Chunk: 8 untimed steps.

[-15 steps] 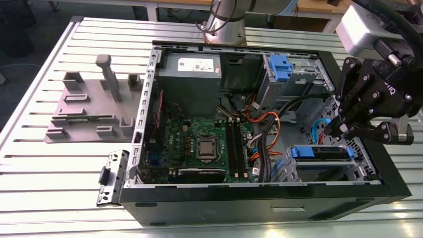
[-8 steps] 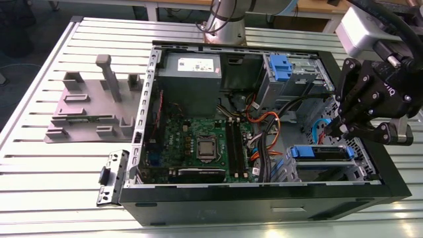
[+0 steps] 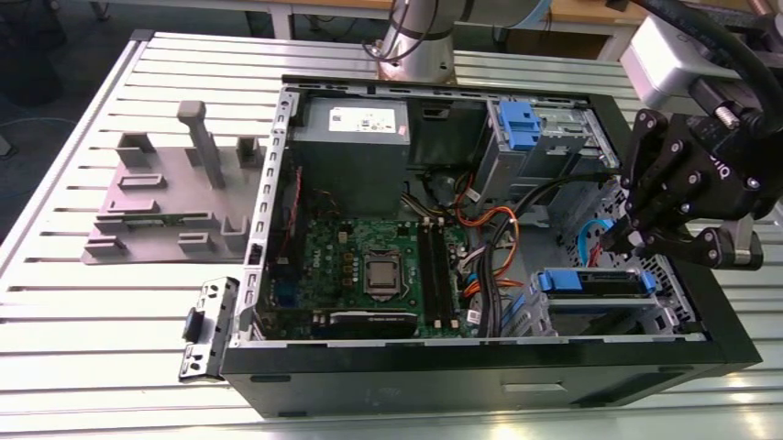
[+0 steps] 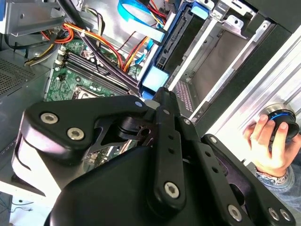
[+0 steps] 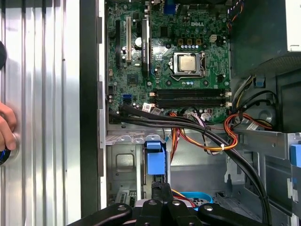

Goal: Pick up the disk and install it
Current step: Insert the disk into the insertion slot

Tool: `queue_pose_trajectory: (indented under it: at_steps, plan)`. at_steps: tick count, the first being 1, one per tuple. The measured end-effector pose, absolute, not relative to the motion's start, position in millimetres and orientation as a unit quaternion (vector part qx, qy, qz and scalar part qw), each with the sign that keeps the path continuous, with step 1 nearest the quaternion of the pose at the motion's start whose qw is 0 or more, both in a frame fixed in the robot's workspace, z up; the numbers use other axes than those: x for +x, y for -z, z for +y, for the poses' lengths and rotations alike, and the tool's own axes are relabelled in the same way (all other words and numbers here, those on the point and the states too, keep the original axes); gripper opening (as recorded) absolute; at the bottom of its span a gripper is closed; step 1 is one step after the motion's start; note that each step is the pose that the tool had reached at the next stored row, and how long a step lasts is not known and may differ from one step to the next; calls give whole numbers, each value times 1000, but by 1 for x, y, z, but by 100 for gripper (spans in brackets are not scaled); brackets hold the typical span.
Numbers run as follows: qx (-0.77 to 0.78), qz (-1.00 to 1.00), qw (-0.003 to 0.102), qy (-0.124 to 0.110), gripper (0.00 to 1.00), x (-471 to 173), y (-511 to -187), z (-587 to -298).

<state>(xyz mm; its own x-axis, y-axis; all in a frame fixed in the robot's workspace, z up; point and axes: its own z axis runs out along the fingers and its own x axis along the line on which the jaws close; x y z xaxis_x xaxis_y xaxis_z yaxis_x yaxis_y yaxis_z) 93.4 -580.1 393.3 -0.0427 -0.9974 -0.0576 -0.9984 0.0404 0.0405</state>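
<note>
You can count most of the job done: the disk (image 3: 596, 282) sits in the drive bay at the near right of the open computer case (image 3: 490, 362), and your gripper (image 3: 655, 246) hovers just above it, fingers drawn together, empty.

Exterior looks down from afar; wrist views share the motherboard (image 5: 169, 61).

motherboard (image 5: 169, 56) green | disk bracket (image 3: 595, 281) blue | stand (image 3: 159, 197) grey
</note>
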Motion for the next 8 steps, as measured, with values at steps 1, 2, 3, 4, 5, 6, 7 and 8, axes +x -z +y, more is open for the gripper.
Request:
queue_pose_trajectory:
  at_steps: [1, 2, 3, 4, 5, 6, 7, 8]
  plan:
    - [-692, 721, 7, -35, 10, 94, -393, -580]
    - [-692, 721, 7, -35, 10, 94, -393, -580]
    - [-692, 721, 7, -35, 10, 94, -393, -579]
    - [-692, 721, 7, -35, 10, 94, -392, -579]
    - [-692, 721, 7, -35, 10, 95, -392, -579]
    - [-692, 721, 7, -35, 10, 95, -392, -579]
    - [-692, 721, 7, -35, 10, 95, -392, -579]
    - [-692, 721, 7, -35, 10, 96, -391, -578]
